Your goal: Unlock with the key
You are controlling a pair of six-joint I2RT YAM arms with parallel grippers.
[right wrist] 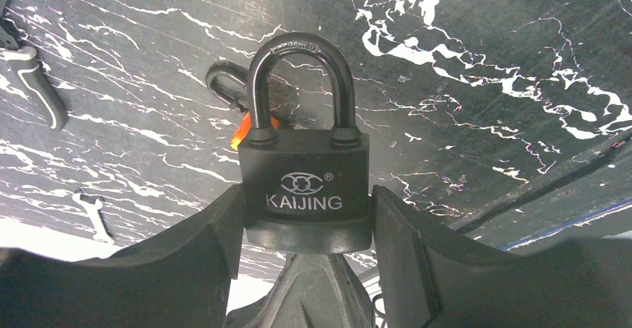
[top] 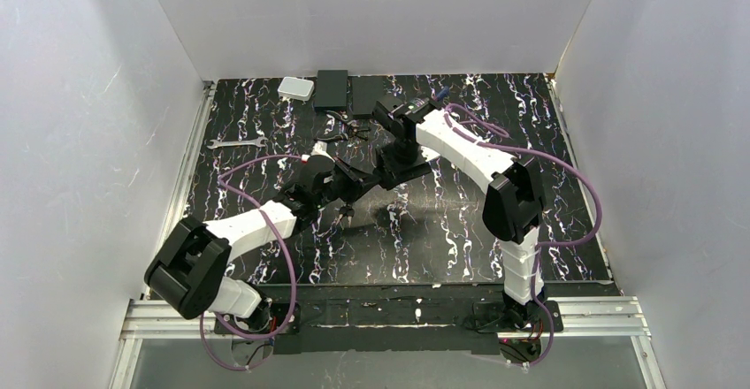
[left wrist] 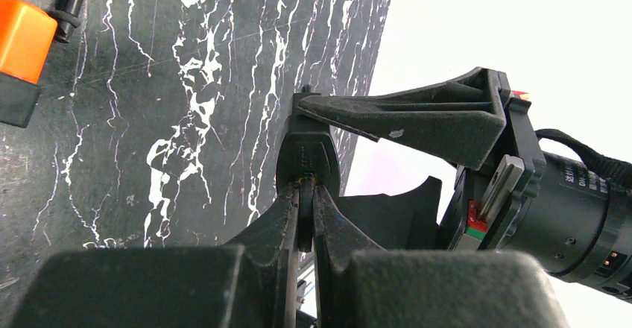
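We see a table (top: 442, 239) covered in black, white-veined marble pattern, walled in white on three sides. The left arm (top: 252, 225) and the right arm (top: 469, 155) both reach in towards the middle, where their ends almost meet above the surface. Along the far edge lie a white box (top: 296, 88) and, just beside it, a black box (top: 332, 88). The right gripper (right wrist: 307, 201) is clenched on a black padlock (right wrist: 304, 183). One finger presses each side of its body and the shackle stands up, closed into the body. Behind it on the table we make out an orange padlock (left wrist: 22, 41) with a black shackle. A wrench (top: 237, 143) lies well apart on the left. The left gripper (left wrist: 305, 190) is pinched tight on the key (left wrist: 307, 149). Only its small black head shows above the fingertips, and we cannot see the blade. The head sits right against the underside of the black padlock, held off the table. We cannot tell whether it has entered the padlock.
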